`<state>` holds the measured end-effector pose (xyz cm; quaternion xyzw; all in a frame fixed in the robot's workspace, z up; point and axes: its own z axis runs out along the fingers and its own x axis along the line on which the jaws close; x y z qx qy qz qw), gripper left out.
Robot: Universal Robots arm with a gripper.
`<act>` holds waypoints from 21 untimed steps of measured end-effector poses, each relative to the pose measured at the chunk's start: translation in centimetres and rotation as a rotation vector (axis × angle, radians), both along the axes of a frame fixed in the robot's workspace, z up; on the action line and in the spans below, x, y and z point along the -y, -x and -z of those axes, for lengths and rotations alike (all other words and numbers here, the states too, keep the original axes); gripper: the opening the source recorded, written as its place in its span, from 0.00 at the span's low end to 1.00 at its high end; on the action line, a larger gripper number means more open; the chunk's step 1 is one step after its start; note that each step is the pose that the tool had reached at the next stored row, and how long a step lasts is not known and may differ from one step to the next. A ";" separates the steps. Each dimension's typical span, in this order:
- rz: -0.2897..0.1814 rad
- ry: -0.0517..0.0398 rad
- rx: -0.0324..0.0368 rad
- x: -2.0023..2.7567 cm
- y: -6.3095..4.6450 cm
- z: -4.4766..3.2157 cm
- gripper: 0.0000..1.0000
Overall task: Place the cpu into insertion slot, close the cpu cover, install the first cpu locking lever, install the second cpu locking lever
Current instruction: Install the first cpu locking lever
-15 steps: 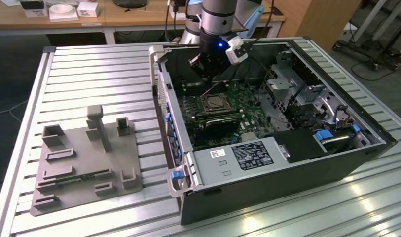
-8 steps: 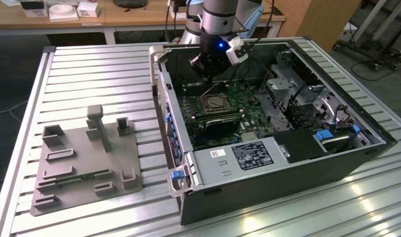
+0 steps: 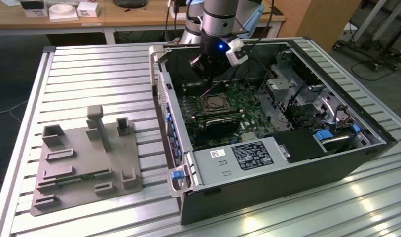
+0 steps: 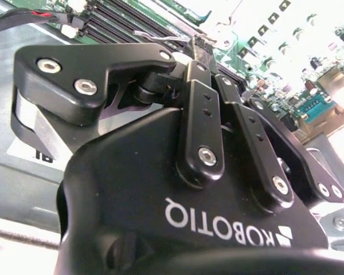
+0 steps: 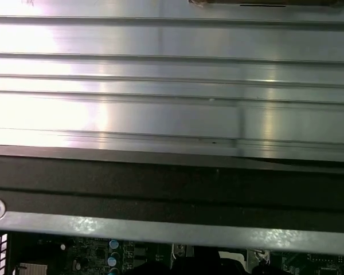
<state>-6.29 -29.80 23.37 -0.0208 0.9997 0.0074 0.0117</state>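
An open computer case (image 3: 273,187) lies on its side on a ribbed metal surface (image 3: 88,74), with the green motherboard (image 3: 243,96) exposed inside it. The arm (image 3: 220,19) reaches down from the far side into the case and carries the tool (image 3: 210,74) low over the far part of the board.

The insertion slot (image 3: 217,102), a square with a silver rim and a darker centre, sits on the motherboard just on the near side of the tool in the exterior view. It is close to the tool's tip, and I cannot tell whether the two touch. I also cannot make out whether the cpu already lies in the slot, or how the cover stands.

In the second wrist view the tool (image 4: 196,48) points towards the motherboard (image 4: 264,51). A thin bent metal wire (image 4: 160,38) lies just beside its tip, and the long memory slots (image 4: 120,17) lie beyond that. The tool is shut, but whether it is holding something cannot be told.

The first wrist view looks across the ribbed surface (image 5: 160,109) to the black wall of the case (image 5: 160,183), with a strip of motherboard (image 5: 103,252) below it.

A grey fixture plate (image 3: 88,163) with upright blocks rests on the surface at the exterior view's left, well apart from the tool.
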 end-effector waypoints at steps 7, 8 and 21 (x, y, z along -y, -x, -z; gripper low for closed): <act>0.000 0.0001 -0.0022 -0.20 -0.3 0.30 0.10; 0.000 0.0001 -0.0026 -0.23 -0.3 0.34 0.10; 0.000 0.0000 -0.0070 -0.58 -1.0 0.92 0.10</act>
